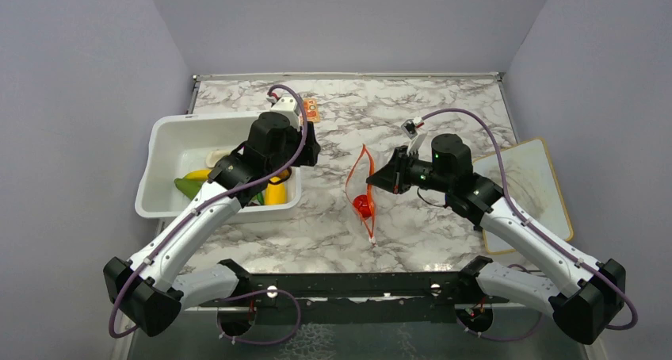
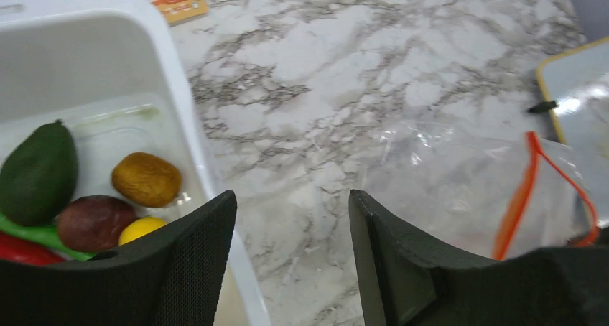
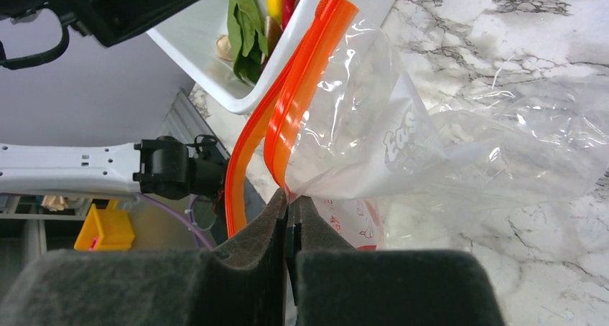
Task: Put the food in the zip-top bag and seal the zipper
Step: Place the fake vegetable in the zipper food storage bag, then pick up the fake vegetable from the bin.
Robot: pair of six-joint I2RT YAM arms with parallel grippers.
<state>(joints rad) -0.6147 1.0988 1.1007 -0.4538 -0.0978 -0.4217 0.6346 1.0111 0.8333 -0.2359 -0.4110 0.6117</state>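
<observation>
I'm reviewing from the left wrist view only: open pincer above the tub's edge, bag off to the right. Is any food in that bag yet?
Observer: Yes, the top view shows a red tomato sitting inside the bag.
Operator: Is anything gripping the bag?
Observer: The right pincer is shut on the bag's edge, just below the orange zipper.

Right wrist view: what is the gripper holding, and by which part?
The right gripper pinches the small clear floppy plastic zip-top bag by one side of its mouth, at the orange-red zipper strip.
</observation>
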